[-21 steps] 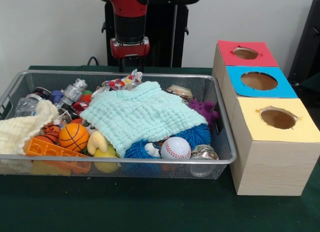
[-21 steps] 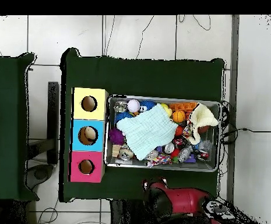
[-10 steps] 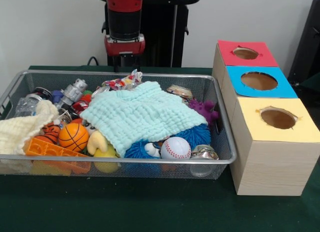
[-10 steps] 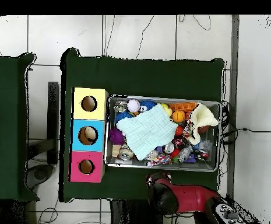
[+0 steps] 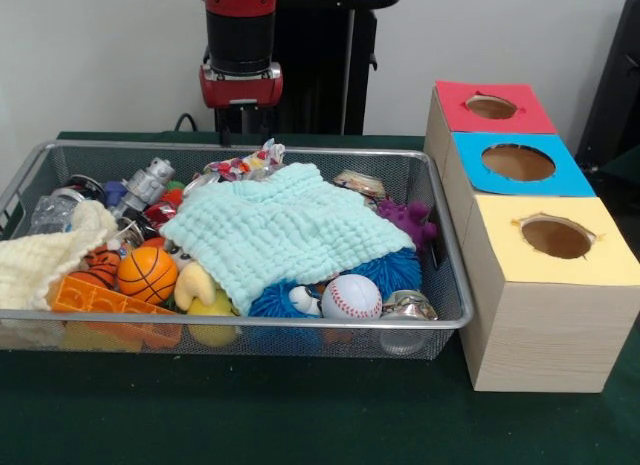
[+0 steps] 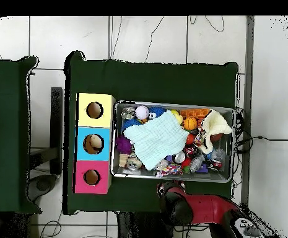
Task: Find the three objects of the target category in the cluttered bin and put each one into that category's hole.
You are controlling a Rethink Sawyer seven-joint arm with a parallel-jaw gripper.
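Observation:
A wire bin (image 5: 240, 321) holds a heap of toys. A mint cloth (image 5: 285, 230) covers the middle and a cream cloth (image 5: 40, 255) lies at the left. Showing around them are an orange basketball (image 5: 147, 273), a baseball (image 5: 351, 297), blue spiky balls (image 5: 395, 270), a purple spiky toy (image 5: 408, 221) and a silver robot figure (image 5: 147, 183). My gripper (image 5: 238, 125) hangs behind the bin's far rim, left of centre, above the table and outside the bin. In the overhead view the red arm (image 6: 192, 207) covers the gripper, just beyond the bin's (image 6: 171, 180) lower edge.
Three wooden boxes stand in a row right of the bin, each with a round hole on top: red (image 5: 492, 106), blue (image 5: 518, 162), yellow (image 5: 556, 237). A yellow plush (image 5: 195, 285), an orange block (image 5: 100, 300) and shiny cans (image 5: 408, 305) also lie in the bin.
The arm has shifted left and slightly up in the front view, to the right in the overhead view. Nothing in the bin has moved.

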